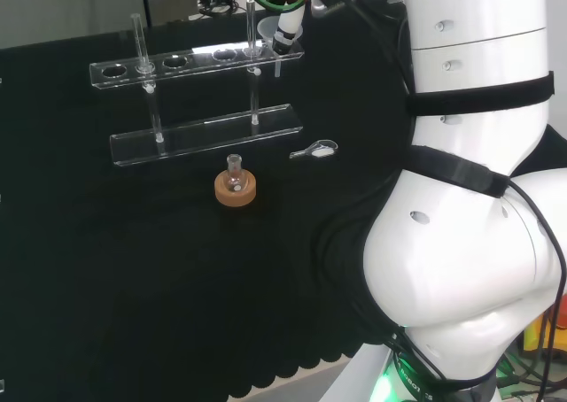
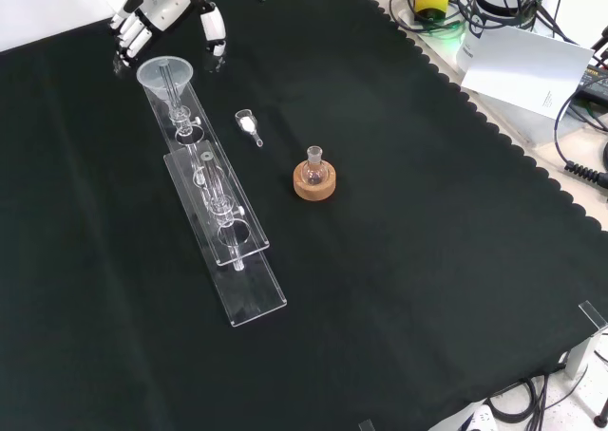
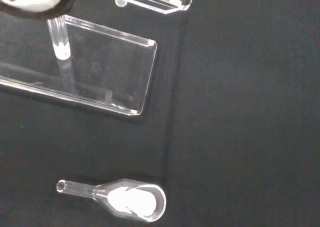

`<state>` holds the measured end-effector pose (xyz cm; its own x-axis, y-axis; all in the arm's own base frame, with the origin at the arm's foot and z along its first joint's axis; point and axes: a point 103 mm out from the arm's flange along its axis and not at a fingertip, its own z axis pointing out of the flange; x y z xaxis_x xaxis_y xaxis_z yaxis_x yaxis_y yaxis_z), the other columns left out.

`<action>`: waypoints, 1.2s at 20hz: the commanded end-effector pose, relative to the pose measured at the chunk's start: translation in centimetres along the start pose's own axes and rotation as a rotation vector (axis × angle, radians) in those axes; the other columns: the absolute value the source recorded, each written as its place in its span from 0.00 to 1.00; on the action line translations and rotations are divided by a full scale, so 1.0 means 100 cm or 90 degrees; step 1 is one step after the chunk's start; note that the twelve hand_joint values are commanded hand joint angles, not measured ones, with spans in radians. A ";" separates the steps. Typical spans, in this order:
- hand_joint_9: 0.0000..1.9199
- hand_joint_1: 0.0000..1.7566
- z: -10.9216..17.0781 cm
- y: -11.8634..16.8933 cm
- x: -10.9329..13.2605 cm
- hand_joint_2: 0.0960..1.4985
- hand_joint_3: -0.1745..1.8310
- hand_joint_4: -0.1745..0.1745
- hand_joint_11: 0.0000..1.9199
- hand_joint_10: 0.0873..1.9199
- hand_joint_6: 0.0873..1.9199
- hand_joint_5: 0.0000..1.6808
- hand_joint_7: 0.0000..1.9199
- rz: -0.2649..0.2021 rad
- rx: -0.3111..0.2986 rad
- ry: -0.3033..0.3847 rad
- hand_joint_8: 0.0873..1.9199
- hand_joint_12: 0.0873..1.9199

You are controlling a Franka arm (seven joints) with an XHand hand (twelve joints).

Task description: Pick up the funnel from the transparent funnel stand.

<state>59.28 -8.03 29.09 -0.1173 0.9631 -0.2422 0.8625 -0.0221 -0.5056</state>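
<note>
The robot hand point(image 2: 157, 18) is seen at the top left of the front view, held above the far end of the funnel stand point(image 2: 220, 224), with its fingers point(image 2: 215, 34) spread and hanging downward, curled round nothing. One funnel point(image 2: 164, 75) is seated in the end hole of the stand's upper plate, just below the fingers and apart from them, with its wide mouth up and its stem passing down through the plate. One stand is counted, made of two clear plates joined by two upright rods; in the head view, the remaining holes of its upper plate point(image 1: 159, 65) are seen without ware. One small clear scoop point(image 2: 249, 124) with white contents lies on the black cloth beside the stand, and in the wrist view it point(image 3: 131, 201) is shown near the corner of the lower plate point(image 3: 100, 72). One small flask point(image 2: 314, 165) is stood upright on one cork ring point(image 2: 315, 183), apart from the stand on the counter point(image 2: 427, 289). Nothing is placed between the fingers and the funnel. Wide bare cloth is left toward the scalloped edge at the right of the front view.
</note>
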 end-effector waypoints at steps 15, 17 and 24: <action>0.11 0.41 0.009 0.017 0.002 0.33 0.32 0.47 0.03 0.38 0.00 0.00 0.00 -0.016 -0.011 -0.002 0.21 0.74; 0.11 0.41 0.009 0.018 0.000 0.33 0.32 0.46 0.03 0.38 0.00 0.00 0.00 -0.015 -0.012 -0.001 0.21 0.74; 0.11 0.42 0.014 0.022 -0.006 0.34 0.32 0.46 0.03 0.37 0.00 0.00 0.00 -0.009 -0.003 -0.004 0.20 0.74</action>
<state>60.55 -8.65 27.18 -0.1354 0.9617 -0.2382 0.8680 -0.0008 -0.4966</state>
